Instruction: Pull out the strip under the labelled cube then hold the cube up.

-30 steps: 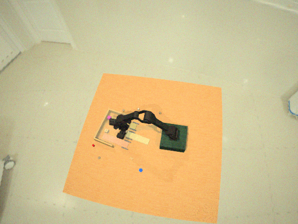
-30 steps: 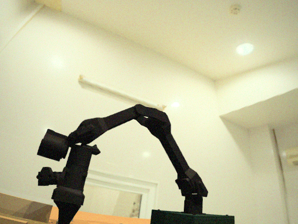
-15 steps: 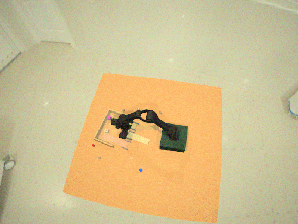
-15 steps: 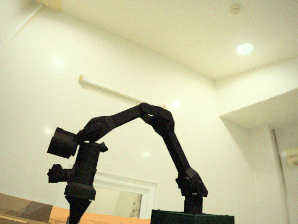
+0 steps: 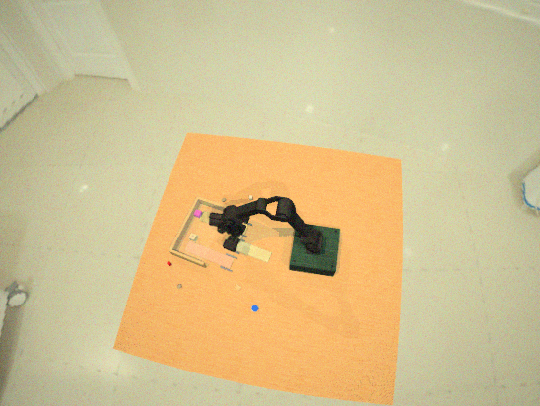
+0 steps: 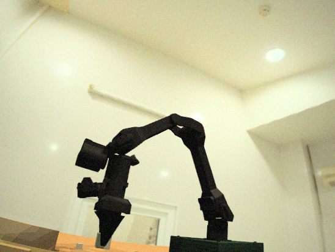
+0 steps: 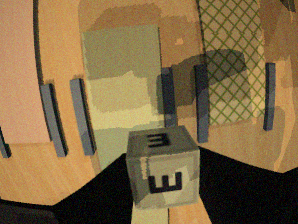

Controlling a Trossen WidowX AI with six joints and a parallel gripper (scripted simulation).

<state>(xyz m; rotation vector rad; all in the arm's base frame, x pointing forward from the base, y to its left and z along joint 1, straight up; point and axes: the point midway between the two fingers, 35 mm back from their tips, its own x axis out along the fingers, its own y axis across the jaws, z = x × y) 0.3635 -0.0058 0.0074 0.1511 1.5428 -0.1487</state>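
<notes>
Grey labelled cube [image 7: 162, 168] | black "E" on two faces | pincer [image 7: 162, 183] clamped on it

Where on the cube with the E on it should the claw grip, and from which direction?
Take the labelled cube by two opposite flat side faces, coming straight down from above. Its faces are square and parallel, and it sits upright with marked faces on top and toward the wrist camera. The claw is already shut on it this way, one finger on each side.

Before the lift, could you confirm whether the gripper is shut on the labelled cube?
Shut on it: the labelled cube sits clamped inside the gripper.
</notes>
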